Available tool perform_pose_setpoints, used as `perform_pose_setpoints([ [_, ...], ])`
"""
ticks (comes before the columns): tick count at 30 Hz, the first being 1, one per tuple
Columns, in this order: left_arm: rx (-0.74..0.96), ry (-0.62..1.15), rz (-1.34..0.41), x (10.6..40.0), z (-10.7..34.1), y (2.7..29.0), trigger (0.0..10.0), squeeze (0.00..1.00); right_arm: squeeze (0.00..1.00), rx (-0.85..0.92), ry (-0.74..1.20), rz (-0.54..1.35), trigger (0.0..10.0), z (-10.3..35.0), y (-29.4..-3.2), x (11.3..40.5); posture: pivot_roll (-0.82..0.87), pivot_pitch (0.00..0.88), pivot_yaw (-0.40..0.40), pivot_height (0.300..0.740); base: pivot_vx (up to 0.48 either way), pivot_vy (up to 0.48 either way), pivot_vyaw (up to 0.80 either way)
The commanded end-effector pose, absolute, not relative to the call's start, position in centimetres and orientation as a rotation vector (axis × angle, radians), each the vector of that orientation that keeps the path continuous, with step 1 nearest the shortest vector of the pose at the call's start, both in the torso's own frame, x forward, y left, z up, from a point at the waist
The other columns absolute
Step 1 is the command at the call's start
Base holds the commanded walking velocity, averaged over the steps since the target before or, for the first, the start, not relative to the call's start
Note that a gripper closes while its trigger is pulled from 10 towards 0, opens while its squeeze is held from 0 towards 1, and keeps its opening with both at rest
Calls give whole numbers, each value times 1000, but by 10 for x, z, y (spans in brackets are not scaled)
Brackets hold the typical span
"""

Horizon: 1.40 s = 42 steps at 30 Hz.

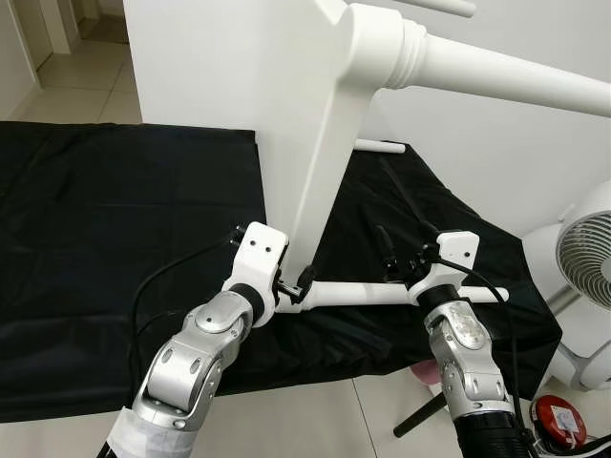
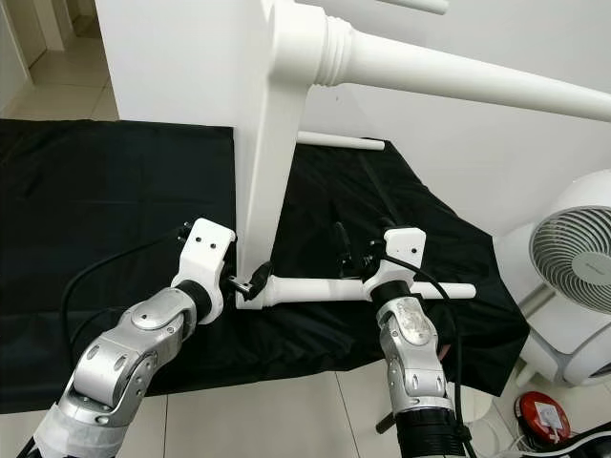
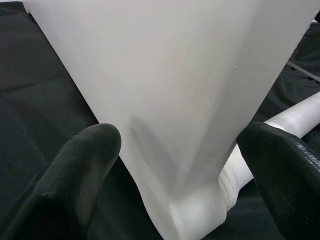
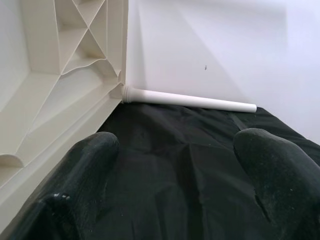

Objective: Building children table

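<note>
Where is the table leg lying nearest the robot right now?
In the left eye view, the white leg lies across the black cloth, plugged into the tabletop's lower corner, between the left gripper and the right gripper.

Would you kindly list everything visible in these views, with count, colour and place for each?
Tabletop: one, white, standing on edge on the cloth, ribbed underside facing right.
Legs: four, white; one at the upper corner pointing right, one at the far upper corner, one at the lower corner lying along the cloth, one at the far lower corner by the wall.
Cloth: one, black, spread on the tiled floor.
Fan: one, white, far right.
Red object: one, on the floor at lower right.
Left gripper: at the lower corner, fingers open either side of it.
Right gripper: above the lower leg, fingers open.
</note>
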<state>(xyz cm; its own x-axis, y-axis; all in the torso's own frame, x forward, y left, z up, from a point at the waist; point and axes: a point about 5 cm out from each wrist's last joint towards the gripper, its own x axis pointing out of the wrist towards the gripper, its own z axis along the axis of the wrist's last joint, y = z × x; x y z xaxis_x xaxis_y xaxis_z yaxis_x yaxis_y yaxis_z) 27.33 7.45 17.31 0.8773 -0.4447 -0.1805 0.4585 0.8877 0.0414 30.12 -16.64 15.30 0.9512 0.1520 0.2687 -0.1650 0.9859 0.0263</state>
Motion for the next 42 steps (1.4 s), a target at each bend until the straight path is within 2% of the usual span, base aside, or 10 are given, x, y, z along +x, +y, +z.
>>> perform_pose_setpoints([
  [1, 84, 158, -380, 278, 177, 74, 10000, 0, 0, 49, -271, 141, 10000, 152, -171, 302, 48, 0, -133, 740, 0, 0, 0],
  [17, 40, 140, -338, 283, 187, 67, 10000, 0, 0, 59, -268, 139, 10000, 151, -167, 302, 47, 0, -127, 740, 0, 0, 0],
  [20, 41, 145, -231, 289, 187, 82, 10000, 0, 0, 56, -263, 139, 10000, 148, -167, 301, 49, 0, -123, 740, 0, 0, 0],
  [24, 59, 142, -173, 291, 187, 92, 10000, 0, 0, 57, -261, 138, 10000, 148, -166, 301, 50, 0, -120, 740, 0, 0, 0],
  [27, 98, 134, -50, 295, 189, 116, 10000, 0, 0, 60, -258, 137, 10000, 146, -165, 300, 51, 0, -116, 740, 0, 0, 0],
  [42, 169, 138, 34, 296, 189, 137, 10000, 0, 0, 59, -253, 136, 10000, 144, -164, 300, 54, 0, -112, 740, 0, 0, 0],
])
